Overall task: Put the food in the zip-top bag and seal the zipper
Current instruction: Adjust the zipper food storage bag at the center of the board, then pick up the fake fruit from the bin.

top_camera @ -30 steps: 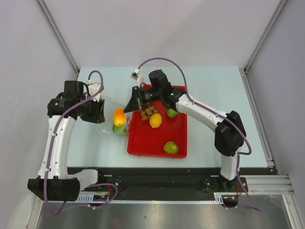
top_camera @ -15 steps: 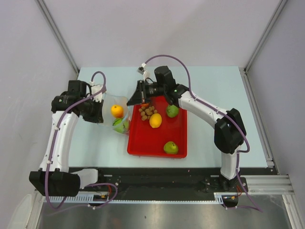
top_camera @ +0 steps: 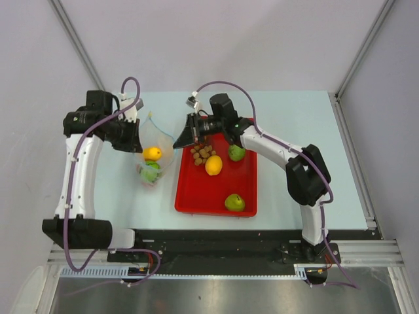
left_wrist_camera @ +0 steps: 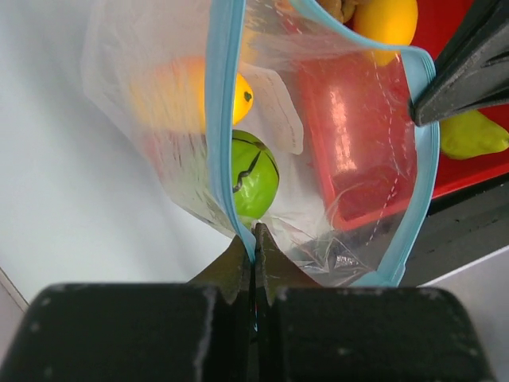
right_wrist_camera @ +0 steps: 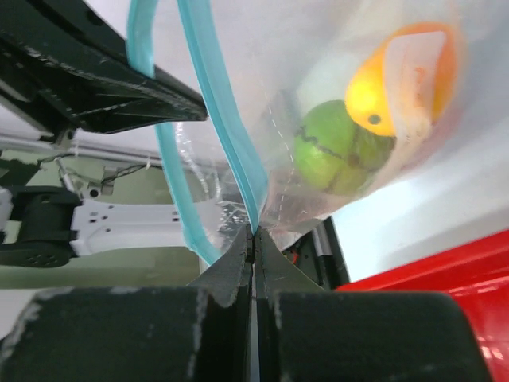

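Bag (top_camera: 164, 139) shifted left; L claw (left_wrist_camera: 253, 239), R claw (right_wrist_camera: 253, 237) pinch zipper (left_wrist_camera: 223, 95).

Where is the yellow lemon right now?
In the top view, the yellow lemon lies in the red tray, just below the brown nuts.

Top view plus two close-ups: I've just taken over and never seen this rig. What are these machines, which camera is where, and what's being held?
A left arm and a right arm are bolted at the near edge of the table. The wide picture looks down from above; each close-up comes from a camera on one wrist. The left gripper and right gripper each pinch the blue zipper strip of a clear bag, holding its mouth open. Inside sit an orange mango and a green fruit. On the red tray lie a lemon, brown nuts and two green fruits.
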Motion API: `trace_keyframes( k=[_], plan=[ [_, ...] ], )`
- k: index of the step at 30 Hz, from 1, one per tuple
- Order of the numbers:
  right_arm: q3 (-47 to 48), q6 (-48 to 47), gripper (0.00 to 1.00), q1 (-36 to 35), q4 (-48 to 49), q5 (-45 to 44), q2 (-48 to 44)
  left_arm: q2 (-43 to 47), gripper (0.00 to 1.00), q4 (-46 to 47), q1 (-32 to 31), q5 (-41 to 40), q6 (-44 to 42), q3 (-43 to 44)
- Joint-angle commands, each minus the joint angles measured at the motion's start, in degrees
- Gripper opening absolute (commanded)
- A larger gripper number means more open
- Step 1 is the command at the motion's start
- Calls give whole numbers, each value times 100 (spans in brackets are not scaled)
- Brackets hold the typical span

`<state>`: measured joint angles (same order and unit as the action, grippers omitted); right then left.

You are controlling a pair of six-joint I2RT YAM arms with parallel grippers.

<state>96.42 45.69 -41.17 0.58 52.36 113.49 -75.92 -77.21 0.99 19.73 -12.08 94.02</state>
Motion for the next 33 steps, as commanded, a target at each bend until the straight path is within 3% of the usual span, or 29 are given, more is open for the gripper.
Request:
trace_keyframes(
  k=[1, 7, 9, 10, 12, 13, 16, 20, 23, 33],
  plan=[
    [114, -244, 0, 214, -249, -59, 235, -379, 1, -277, 32, -13, 73, 12],
    [-246, -709, 4, 293, -611, -129, -55, -704, 2, -137, 32, 681, 363, -76],
    [-247, -851, 22, 363, -691, -234, -160, -740, 1, -110, 32, 743, 364, -103],
    [-212, -1008, 37, 442, -726, -270, -196, -757, 1, -119, 32, 761, 364, -103],
    [-141, -1333, 48, 539, -971, -349, -292, -766, 1, -101, 24, 848, 381, -120],
    [-106, -1544, 58, 592, -1120, -393, -440, -784, 1, -93, 24, 883, 390, -129],
    [-97, -2659, 71, 785, -1849, -691, -722, -802, 1, -93, 24, 963, 381, -138],
    [-238, -3584, 74, 1022, -2369, -1603, -873, -749, 1, -14, 24, 954, 364, -164],
    [-142, -3576, 75, 1190, -2317, -2456, -637, -696, 1, 39, 24, 963, 373, -217],
    [1299, -2725, 73, 953, -1842, -3073, 953, -556, 2, 259, 32, 875, 513, -446]
  ],
)
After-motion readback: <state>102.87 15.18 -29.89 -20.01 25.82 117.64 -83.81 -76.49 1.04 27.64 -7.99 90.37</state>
